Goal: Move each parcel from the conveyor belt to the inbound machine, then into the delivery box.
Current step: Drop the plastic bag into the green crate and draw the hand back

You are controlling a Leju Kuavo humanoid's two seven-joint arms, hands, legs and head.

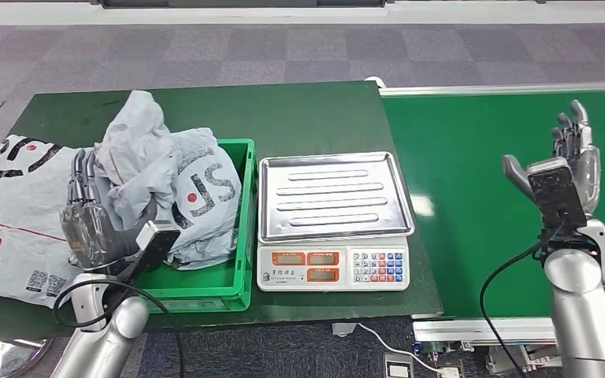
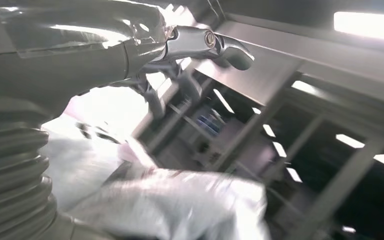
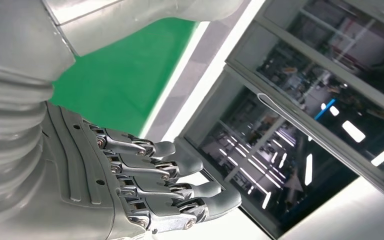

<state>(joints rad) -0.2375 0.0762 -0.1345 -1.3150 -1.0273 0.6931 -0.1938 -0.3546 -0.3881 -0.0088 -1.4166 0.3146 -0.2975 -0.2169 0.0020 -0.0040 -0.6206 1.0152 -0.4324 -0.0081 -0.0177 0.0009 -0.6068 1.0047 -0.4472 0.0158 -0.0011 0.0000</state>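
Head view: the left robot hand (image 1: 87, 216) is open beside a crumpled grey parcel (image 1: 169, 185) lying in the green delivery box (image 1: 236, 260) — beside the scale (image 1: 332, 220) on the tabletop (image 1: 299, 114). The right robot hand (image 1: 563, 169) hangs spread and empty over the green conveyor belt (image 1: 473, 157).

The conveyor belt (image 1: 480, 189) and table (image 1: 299, 118) are covered in green. The delivery box (image 1: 240, 236) is coloured bright green. The parcels (image 1: 181, 189) are wrapped in grey plastic, printed with black-and-red lettering.
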